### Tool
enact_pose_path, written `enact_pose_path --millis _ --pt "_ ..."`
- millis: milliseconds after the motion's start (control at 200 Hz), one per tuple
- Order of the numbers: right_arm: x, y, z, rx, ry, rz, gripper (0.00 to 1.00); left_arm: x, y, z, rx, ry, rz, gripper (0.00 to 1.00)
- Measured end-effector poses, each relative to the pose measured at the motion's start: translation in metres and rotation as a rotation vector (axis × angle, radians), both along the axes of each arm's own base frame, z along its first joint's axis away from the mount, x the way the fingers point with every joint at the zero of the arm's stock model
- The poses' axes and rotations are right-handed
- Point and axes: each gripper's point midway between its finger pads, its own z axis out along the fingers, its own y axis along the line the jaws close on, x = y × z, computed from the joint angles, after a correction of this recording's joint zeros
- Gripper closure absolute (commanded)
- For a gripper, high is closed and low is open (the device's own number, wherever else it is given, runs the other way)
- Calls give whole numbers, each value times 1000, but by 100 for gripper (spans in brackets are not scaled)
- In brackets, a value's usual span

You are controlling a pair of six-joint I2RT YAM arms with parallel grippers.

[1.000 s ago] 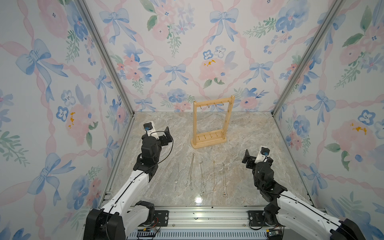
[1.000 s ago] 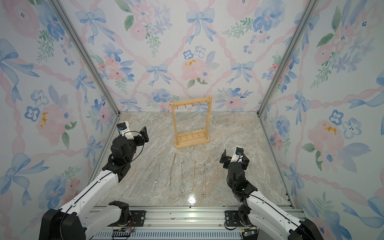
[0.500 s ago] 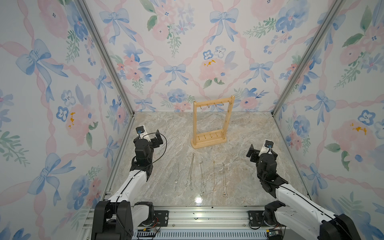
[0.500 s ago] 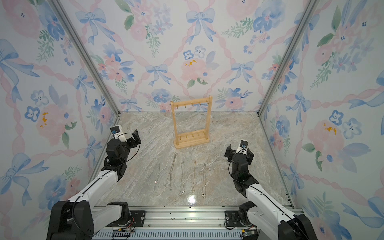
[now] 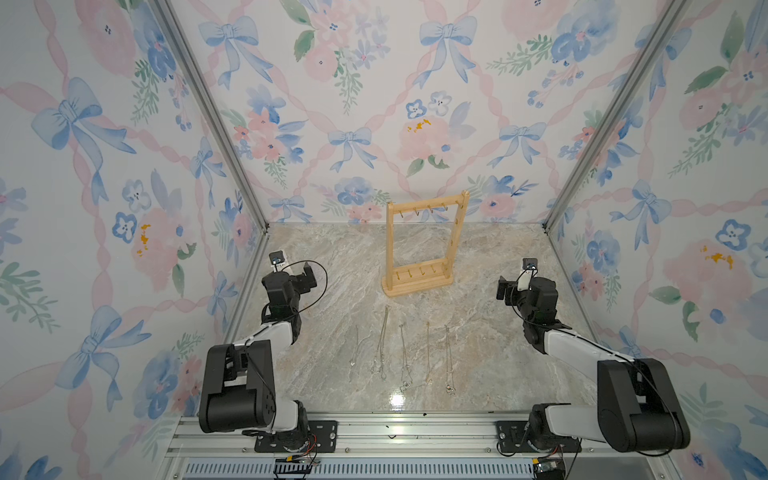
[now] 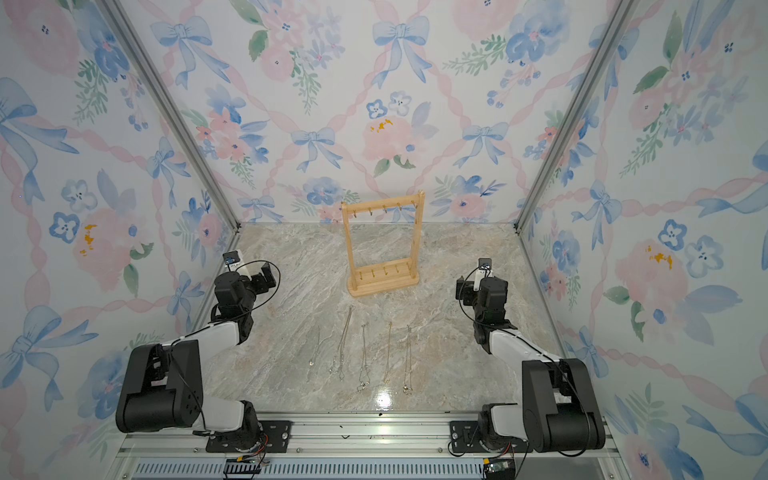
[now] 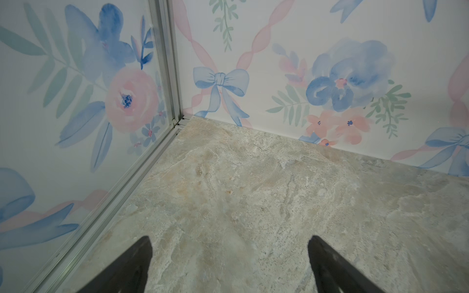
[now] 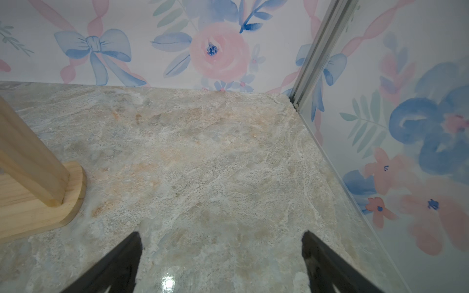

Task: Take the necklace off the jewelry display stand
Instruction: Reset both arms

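You have a marble-patterned table [image 5: 478,332] closed in on three sides by walls [image 5: 374,104] papered with blue bows and pink flowers. Aluminium posts [image 5: 216,124] run up the two back corners, and a metal rail [image 5: 395,432] along the front edge carries both arms.

The jewelry display stand [image 5: 417,286] is upright near the back wall, about midway across in both top views [image 6: 382,286]. One end of its base and one post show at the edge of the right wrist view [image 8: 30,203].

Five thin necklaces [image 5: 427,349] lie stretched side by side on the table, between the stand and the front rail. The second from your left reaches closest to the base.

Your left claw [image 5: 309,276] sits close to the left wall. Its jaws are spread wide over bare table with nothing between them, as the left wrist view shows [image 7: 229,238]. Your right claw [image 5: 505,289] sits near the right wall, off the end of the stand's base. It is equally wide apart and empty [image 8: 221,233].

Compared with a second ago, both arms have folded up, so their elbows now stand high over the rail. The left claw has drawn back toward its wall and the right claw has shifted toward the back. Both have stayed fully spread, and the stand and necklaces have not moved.
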Motion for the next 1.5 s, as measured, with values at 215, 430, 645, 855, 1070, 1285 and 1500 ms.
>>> enact_pose_path --millis 215,430,645,855,1070,1285,1500 --pt "2 14 1 10 5 77 1 2 -5 -12 -12 22 -40 2" --pt "0 26 -4 -3 27 116 1 2 -35 -6 6 11 -117 2" --pt "-5 29 -34 6 51 123 1 -6 -37 -23 -13 40 -113 2" --pt "-7 29 -47 26 23 114 1 -20 -52 -38 -8 33 -142 2" --pt "-13 28 -61 31 -16 112 1 -35 -69 -41 33 -18 -201 2" --pt "-26 34 -51 16 -117 124 1 -55 -75 -40 65 -85 -224 2" --pt "-28 38 -51 -4 -132 130 1 -65 -95 -39 128 -134 -279 2"
